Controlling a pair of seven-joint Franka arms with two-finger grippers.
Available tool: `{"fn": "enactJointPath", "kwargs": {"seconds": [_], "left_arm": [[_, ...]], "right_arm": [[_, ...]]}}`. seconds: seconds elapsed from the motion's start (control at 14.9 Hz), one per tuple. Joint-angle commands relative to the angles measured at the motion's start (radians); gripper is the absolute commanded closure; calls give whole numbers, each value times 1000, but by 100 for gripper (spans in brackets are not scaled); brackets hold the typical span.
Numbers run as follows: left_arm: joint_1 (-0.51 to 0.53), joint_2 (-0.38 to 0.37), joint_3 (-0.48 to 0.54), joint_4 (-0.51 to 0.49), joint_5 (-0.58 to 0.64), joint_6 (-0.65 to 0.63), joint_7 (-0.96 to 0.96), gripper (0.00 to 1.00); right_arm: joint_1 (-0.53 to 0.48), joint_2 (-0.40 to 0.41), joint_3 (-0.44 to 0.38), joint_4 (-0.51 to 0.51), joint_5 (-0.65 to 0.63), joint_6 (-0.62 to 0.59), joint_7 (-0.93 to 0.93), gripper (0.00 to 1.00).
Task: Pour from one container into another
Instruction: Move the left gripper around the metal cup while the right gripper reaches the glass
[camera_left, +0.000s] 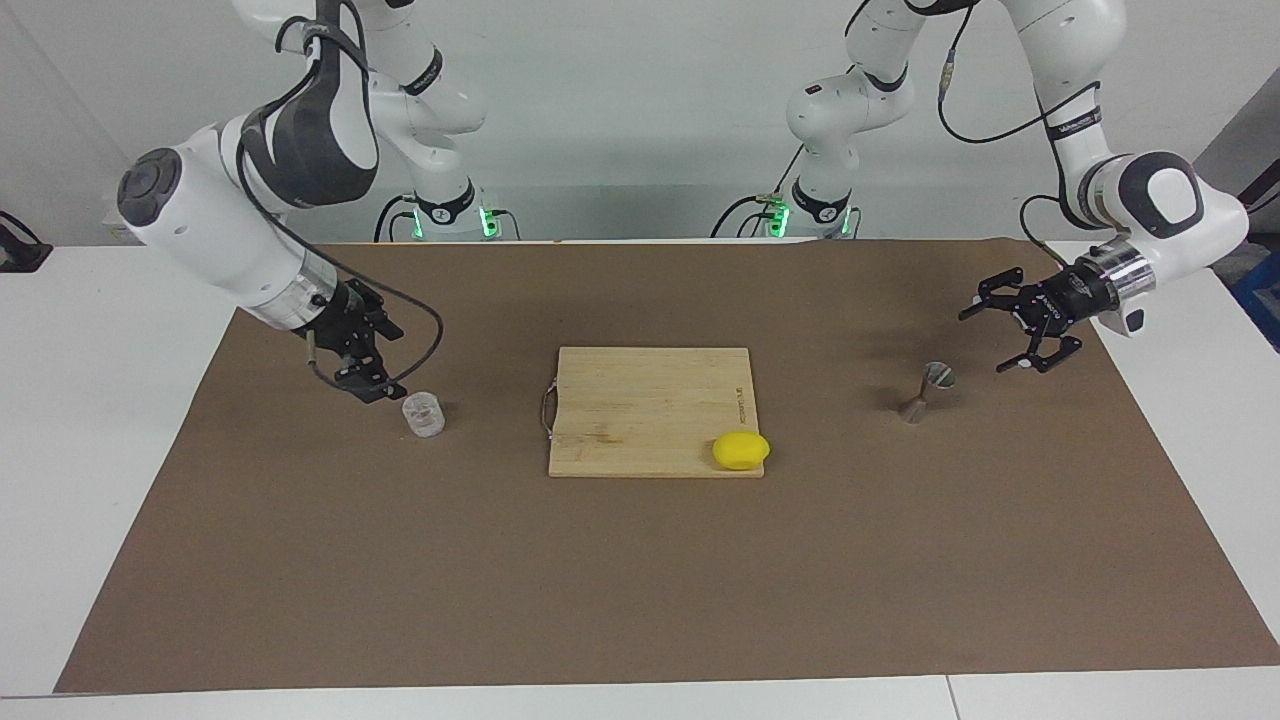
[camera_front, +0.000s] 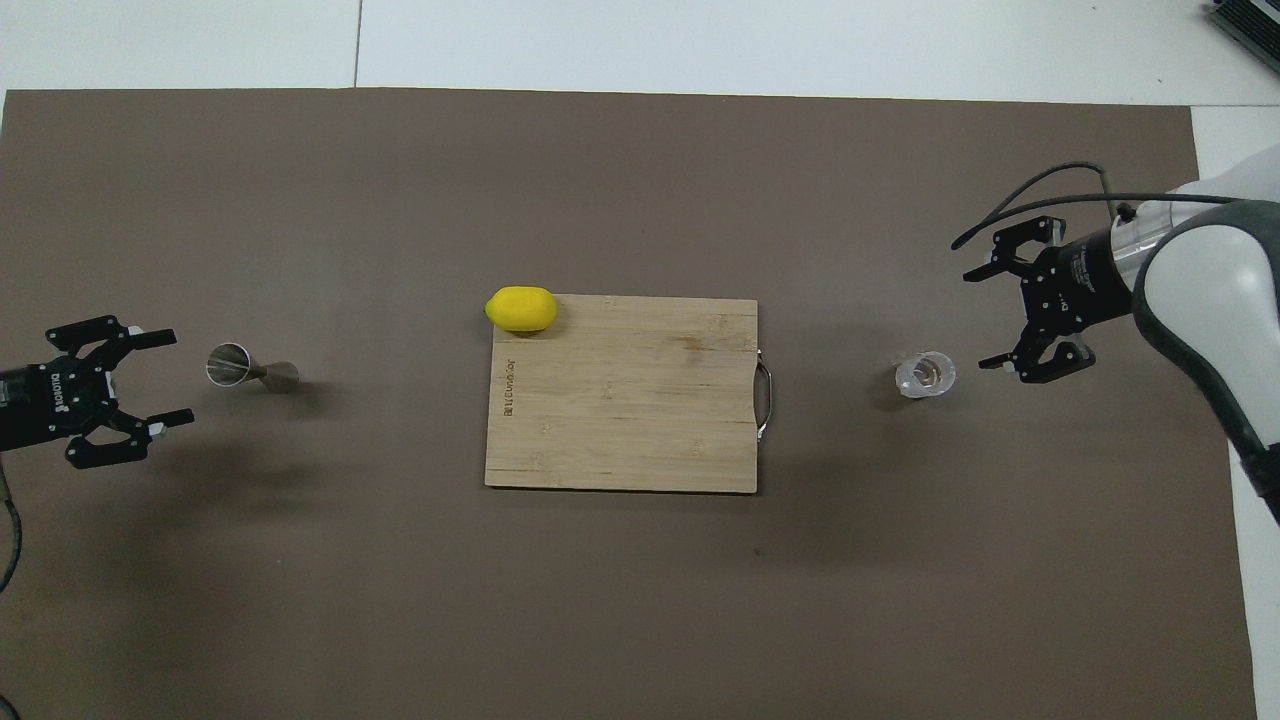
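Observation:
The small clear cup (camera_left: 423, 415) (camera_front: 925, 374) stands upright on the brown mat toward the right arm's end. My right gripper (camera_left: 385, 358) (camera_front: 978, 320) hangs short of it, well above the table, open, with nothing between its fingers and not touching the cup. The metal hourglass jigger (camera_left: 925, 392) (camera_front: 250, 368) stands upright toward the left arm's end. My left gripper (camera_left: 985, 343) (camera_front: 178, 376) hovers beside the jigger, open and empty, with a gap between them.
A wooden cutting board (camera_left: 650, 400) (camera_front: 620, 420) lies mid-table between the two containers. A yellow lemon (camera_left: 741, 450) (camera_front: 521, 308) rests on the board's corner farthest from the robots, toward the left arm's end. The brown mat (camera_left: 640, 580) covers most of the white table.

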Motion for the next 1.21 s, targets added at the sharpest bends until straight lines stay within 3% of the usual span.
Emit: {"fn": "enactJointPath", "kwargs": {"seconds": [0.0,0.34,0.67,0.94,1.14], "left_arm": [[5,-18,-7,-52,-56,57,-8,0],[-32,-15,-9,-118,-120,106,114,0],[-52,11,-9,-121,-183,135,172,0],[-81,17,-9,-143,-234,166,225,0],[-80,17,-9,-143,-235,167,223,0]], "right_arm": [[-58,-15,9,-101,95,70,-90,0],[-84,40,9,-158,161,151,-217,0],[-150,150,9,-179,242,153,-482,0],[-144,155,9,-216,326,162,-507,0],[-113,146,9,-291,385,241,-547,0]]}}
